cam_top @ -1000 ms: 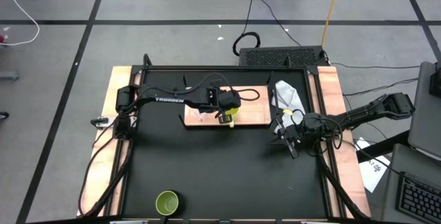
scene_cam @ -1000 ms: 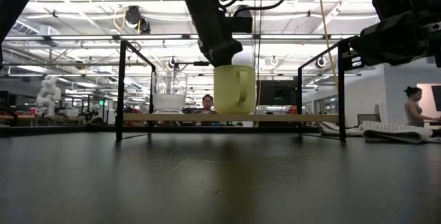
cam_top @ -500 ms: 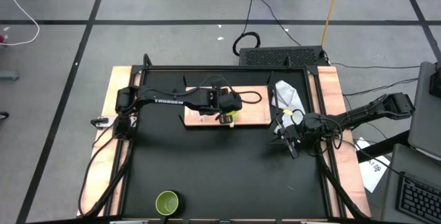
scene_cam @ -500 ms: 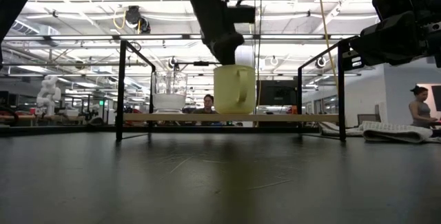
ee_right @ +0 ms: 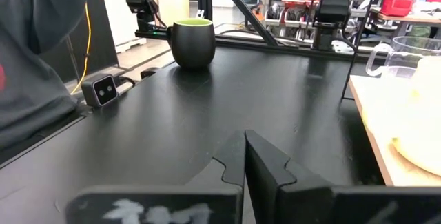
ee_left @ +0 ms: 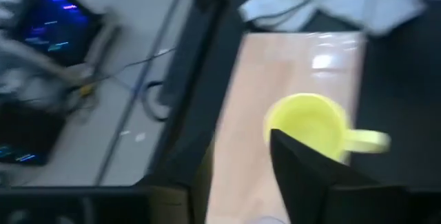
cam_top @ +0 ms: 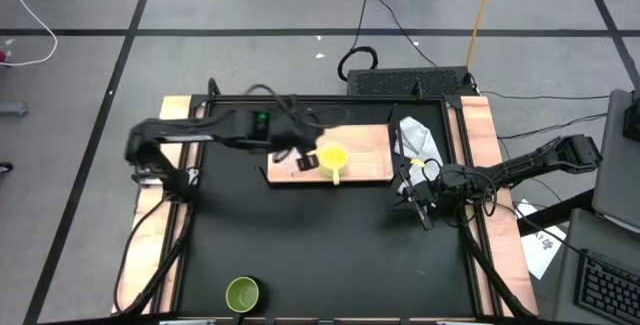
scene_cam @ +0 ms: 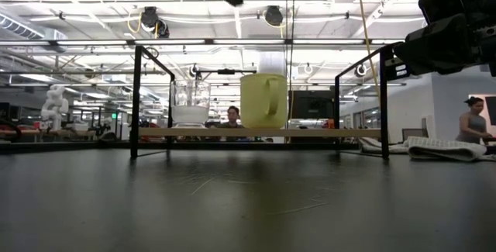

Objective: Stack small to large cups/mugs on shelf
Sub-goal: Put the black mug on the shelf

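Note:
The yellow mug (cam_top: 333, 156) stands upright on its base on the wooden shelf board (cam_top: 368, 168), its handle toward the near edge; it also shows in the low view (scene_cam: 263, 101) and the left wrist view (ee_left: 306, 124). The clear glass cup (scene_cam: 190, 105) stands on the board to the mug's left. The olive-green mug (cam_top: 242, 293) sits at the table's near edge, upright (ee_right: 193, 41). My left gripper (cam_top: 303, 157) hovers open above the board, just left of the yellow mug, touching nothing. My right gripper (cam_top: 418, 205) rests shut over the table's right part.
A white cloth (cam_top: 418, 137) lies crumpled at the board's right end. A black frame (scene_cam: 136, 101) stands around the table. Pale wooden rails (cam_top: 165, 155) run along both sides. A person (scene_cam: 467, 120) stands in the room beyond. Black tabletop (cam_top: 320, 240) stretches between board and green mug.
My left gripper has let go of the yellow mug, risen well above it and drawn back toward the table's left. The mug has stayed upright on the board where it was set. My right arm has kept still.

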### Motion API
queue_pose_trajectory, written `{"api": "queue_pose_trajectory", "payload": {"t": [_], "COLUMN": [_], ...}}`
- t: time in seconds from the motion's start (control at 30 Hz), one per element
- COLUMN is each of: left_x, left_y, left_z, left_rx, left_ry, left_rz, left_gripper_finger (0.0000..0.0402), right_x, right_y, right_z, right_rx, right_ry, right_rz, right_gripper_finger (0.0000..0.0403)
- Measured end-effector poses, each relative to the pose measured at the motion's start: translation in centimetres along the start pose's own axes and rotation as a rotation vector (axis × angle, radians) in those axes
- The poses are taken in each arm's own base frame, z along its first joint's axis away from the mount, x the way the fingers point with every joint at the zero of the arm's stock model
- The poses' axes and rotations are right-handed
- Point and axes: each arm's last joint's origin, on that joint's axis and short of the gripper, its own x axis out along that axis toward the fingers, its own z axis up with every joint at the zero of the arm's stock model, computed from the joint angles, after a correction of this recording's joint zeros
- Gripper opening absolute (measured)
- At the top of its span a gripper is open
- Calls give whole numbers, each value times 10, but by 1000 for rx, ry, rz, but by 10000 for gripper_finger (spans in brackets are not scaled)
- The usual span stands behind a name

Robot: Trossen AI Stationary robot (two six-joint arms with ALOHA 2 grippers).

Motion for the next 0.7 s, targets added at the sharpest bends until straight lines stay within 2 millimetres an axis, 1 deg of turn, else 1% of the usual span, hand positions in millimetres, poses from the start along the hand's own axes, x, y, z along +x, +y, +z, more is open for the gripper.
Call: {"api": "queue_pose_trajectory", "payload": {"t": [0.07,0.17,0.2,0.3,0.47,0.6,0.7], "left_x": [-17,-38,-43,-55,-73,-79,-84], "left_y": [5,7,6,4,9,13,18], "left_z": [-2,-5,-5,-11,-21,-38,-59], "left_rx": [-4,32,44,73,64,30,-3], "left_ry": [-26,-56,-61,-50,-35,-39,-50], "left_rz": [-76,-136,-149,-169,-117,-99,-58], "left_gripper_finger": [102,24,14,7,2,2,1], "right_x": [0,0,0,0,0,0,0], "right_y": [0,0,0,0,0,0,0], "right_z": [0,0,0,0,0,0,1], "right_rx": [-2,-6,-6,-6,0,0,0], "right_ry": [1,1,1,1,1,-3,-6], "right_rz": [0,0,0,0,0,0,0], "right_gripper_finger": [0,0,0,0,0,0,0]}}
